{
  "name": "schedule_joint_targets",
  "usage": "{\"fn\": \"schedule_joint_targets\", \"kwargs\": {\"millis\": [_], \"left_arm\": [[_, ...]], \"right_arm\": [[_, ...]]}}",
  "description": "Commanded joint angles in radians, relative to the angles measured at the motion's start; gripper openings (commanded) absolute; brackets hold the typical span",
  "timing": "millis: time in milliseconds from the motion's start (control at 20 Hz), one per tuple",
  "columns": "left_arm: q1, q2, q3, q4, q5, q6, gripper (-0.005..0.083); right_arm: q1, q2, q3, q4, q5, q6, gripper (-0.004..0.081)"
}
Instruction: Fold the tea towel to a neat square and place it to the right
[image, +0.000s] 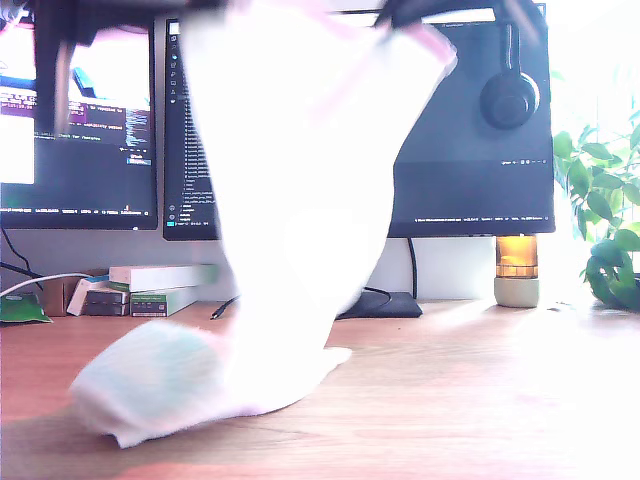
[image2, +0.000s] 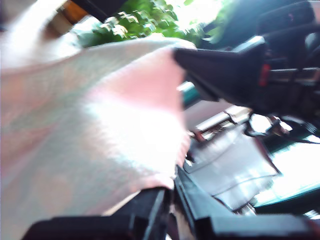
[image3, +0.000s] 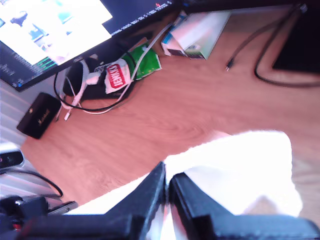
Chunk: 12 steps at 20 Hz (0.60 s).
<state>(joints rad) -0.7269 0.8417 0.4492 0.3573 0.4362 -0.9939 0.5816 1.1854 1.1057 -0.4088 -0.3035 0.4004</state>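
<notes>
The tea towel (image: 300, 190) hangs high in front of the monitors, washed out white with pink edges. Its lower end lies bunched on the wooden desk (image: 470, 390), towards the exterior view's left. Two dark, blurred arms hold its top, one at the exterior view's upper left (image: 60, 40) and one at the upper right (image: 440, 15). My first gripper (image2: 173, 187) is shut on the towel's pink-and-white cloth (image2: 100, 135), with the other arm's black gripper (image2: 235, 70) close by. My second gripper (image3: 167, 180) is shut on the towel (image3: 240, 170), above the desk.
Two monitors (image: 470, 150) stand behind, with headphones (image: 510, 95) hung on one. Stacked boxes (image: 150, 285), a green packet (image: 20, 308) and a cable end (image: 215, 315) sit at the back on the exterior view's left. An amber jar (image: 517, 265) and a plant (image: 610, 220) stand on its right.
</notes>
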Motion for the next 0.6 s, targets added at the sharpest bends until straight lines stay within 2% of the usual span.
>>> {"fn": "schedule_joint_targets", "kwargs": {"millis": [0, 150, 350, 450, 550], "left_arm": [[0.015, -0.013, 0.063, -0.018, 0.036, 0.027, -0.0021], [0.052, -0.013, 0.179, -0.13, 0.089, 0.094, -0.0021], [0.119, -0.012, 0.314, -0.315, 0.152, 0.187, -0.0021], [0.129, -0.012, 0.352, -0.332, 0.208, 0.19, -0.0021], [0.129, -0.012, 0.379, -0.335, 0.235, 0.19, -0.0021]], "right_arm": [[0.02, -0.01, 0.033, -0.016, 0.029, -0.016, -0.0013], [0.033, -0.028, 0.087, -0.056, 0.081, -0.039, -0.0012], [0.034, -0.062, 0.156, -0.131, 0.101, -0.061, -0.0013], [0.055, -0.075, 0.189, -0.171, 0.114, -0.063, -0.0012], [0.082, -0.085, 0.237, -0.212, 0.171, -0.089, -0.0013]]}}
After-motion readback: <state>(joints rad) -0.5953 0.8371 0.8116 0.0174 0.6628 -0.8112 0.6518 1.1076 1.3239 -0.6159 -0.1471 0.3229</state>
